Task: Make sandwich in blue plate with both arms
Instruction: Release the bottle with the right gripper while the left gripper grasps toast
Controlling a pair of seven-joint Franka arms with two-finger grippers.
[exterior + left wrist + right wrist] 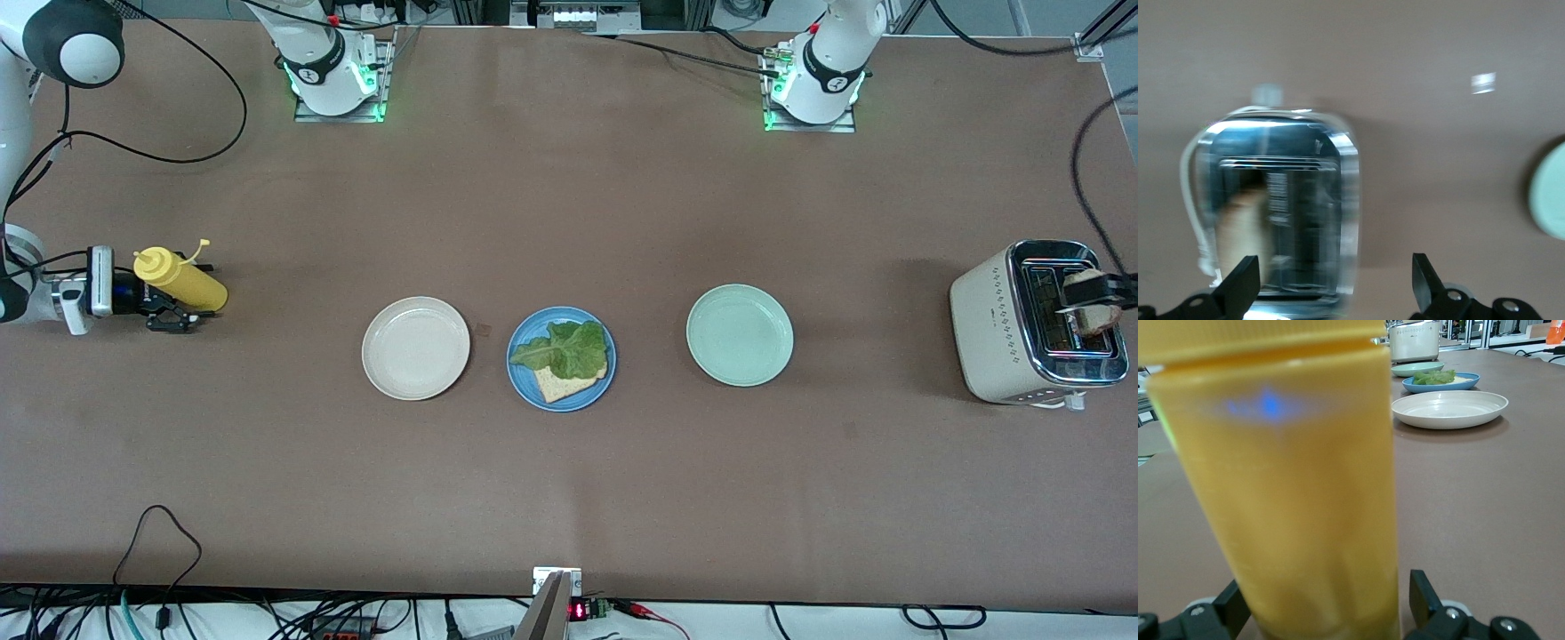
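3 plates sit in a row in the middle of the brown table [569, 498]. The blue plate [524, 378] is the middle one, and it holds 1 slice of bread [562, 384] with a green lettuce leaf [564, 348] on top. So the sandwich has no top slice yet. A cream plate [415, 348] lies beside it toward the right arm's end, and a pale green plate [740, 334] lies beside it toward the left arm's end. The right gripper [171, 315] is low at the right arm's end of the table, with its fingers spread wide on each side of a yellow squeeze bottle [180, 279]. The fingers do not seem to press the bottle, though the close view is not clear enough to be sure. The left gripper [1095, 295] is over the white toaster [996, 338] at the left arm's end, with its fingers wide apart. A slice of toast [1095, 318] sticks up from the slot just under it.
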